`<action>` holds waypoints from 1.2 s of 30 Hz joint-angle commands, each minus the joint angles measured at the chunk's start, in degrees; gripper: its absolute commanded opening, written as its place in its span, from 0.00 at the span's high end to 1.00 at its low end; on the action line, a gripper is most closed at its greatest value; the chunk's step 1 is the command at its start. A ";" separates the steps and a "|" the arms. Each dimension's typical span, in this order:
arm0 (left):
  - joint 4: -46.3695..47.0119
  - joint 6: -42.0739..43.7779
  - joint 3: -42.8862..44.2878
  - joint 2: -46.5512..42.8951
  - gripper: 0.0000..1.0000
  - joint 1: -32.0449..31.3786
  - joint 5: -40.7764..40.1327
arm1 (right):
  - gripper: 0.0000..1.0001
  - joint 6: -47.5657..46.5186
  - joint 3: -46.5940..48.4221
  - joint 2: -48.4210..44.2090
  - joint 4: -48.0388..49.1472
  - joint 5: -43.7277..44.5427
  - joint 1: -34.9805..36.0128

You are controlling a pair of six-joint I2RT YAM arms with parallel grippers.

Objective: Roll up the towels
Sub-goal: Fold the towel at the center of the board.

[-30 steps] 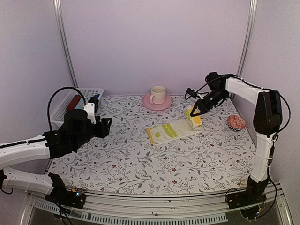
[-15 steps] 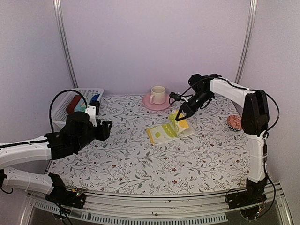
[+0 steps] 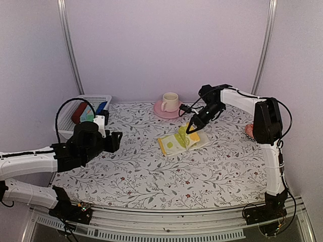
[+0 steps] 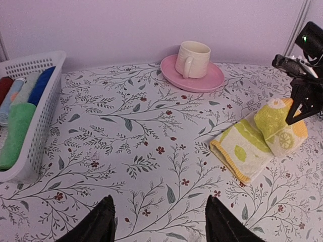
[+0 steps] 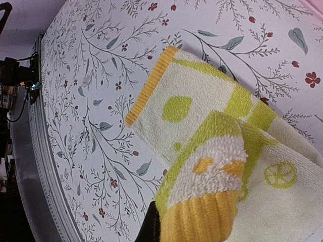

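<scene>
Floral tablecloth (image 3: 151,171) bears the yellow towel (image 3: 172,143), folded end pinched by right gripper (image 3: 189,131).

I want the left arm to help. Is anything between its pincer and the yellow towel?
No. Only table lies between the left pincer and the towel. The cup sits farther back.

Towel (image 3: 172,143) centre-right, cup (image 3: 169,101) behind it, basket (image 3: 64,120) far left

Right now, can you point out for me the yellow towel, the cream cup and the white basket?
yellow towel (image 4: 238,151), left wrist view, on its flat unrolled part.
cream cup (image 4: 196,56), left wrist view, on its side wall.
white basket (image 4: 41,121), left wrist view, on its mesh side wall.
</scene>
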 commanded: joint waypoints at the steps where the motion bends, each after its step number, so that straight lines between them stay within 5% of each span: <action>1: 1.78 -0.76 -0.98 1.00 0.39 -0.84 0.97 | 0.97 0.42 2.67 0.84 2.13 -1.05 0.35; 17: 2.66 -0.94 -1.04 2.13 0.39 -0.82 1.54 | 0.97 0.52 5.22 6.33 2.00 -2.96 1.18; 36: 3.57 -1.09 -1.14 3.32 0.39 -0.80 1.93 | 0.97 -4.05 7.45 2.50 -3.24 -4.63 1.99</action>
